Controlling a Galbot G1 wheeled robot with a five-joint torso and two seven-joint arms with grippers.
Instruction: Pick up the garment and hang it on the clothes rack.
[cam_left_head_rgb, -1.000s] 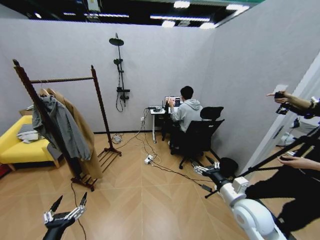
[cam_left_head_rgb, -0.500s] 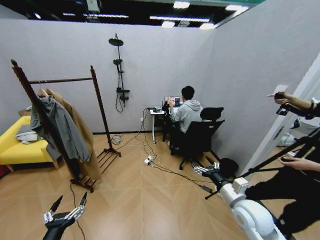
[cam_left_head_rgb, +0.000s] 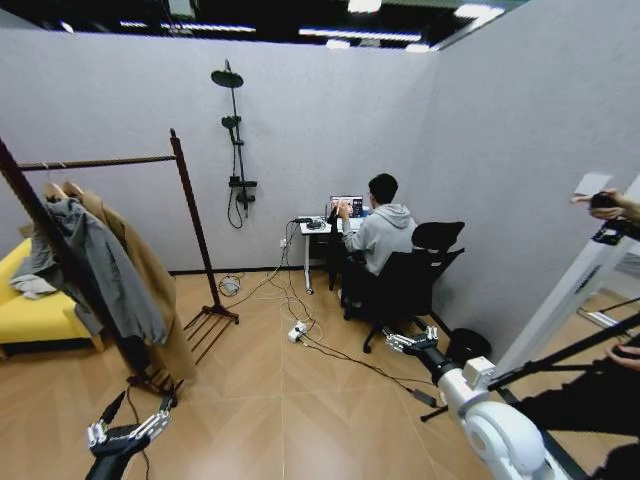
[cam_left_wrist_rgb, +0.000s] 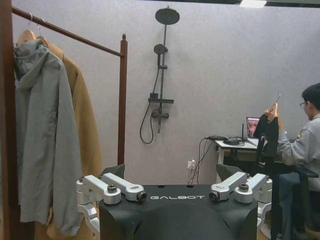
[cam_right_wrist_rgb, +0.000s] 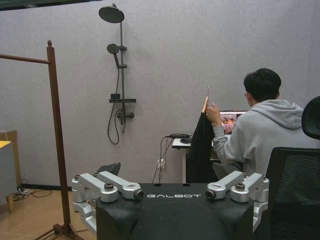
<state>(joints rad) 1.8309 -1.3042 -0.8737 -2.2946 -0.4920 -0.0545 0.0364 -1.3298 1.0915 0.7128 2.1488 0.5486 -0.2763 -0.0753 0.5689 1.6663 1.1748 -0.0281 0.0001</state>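
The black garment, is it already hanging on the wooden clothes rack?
No, a seated person at the desk holds the garment up by its hanger, well away from the clothes rack.

Clothes rack (cam_left_head_rgb: 190, 240) at left of room, hooded jacket (cam_left_head_rgb: 95, 265) and long coat (cam_left_head_rgb: 150, 280) hung on its bar, jacket in front. Sofa (cam_left_head_rgb: 30, 320) behind rack, far left. Shower stand (cam_left_head_rgb: 236, 150) against back wall, right of rack. Desk (cam_left_head_rgb: 320, 235) right of that, laptop (cam_left_head_rgb: 347, 205) on it. Seated person's hand (cam_right_wrist_rgb: 214, 112) holding garment (cam_right_wrist_rgb: 200, 150) up on hanger beside desk. Office chair (cam_left_head_rgb: 415, 275) behind person. Cables and power strip (cam_left_head_rgb: 297, 325) on floor between rack and desk.
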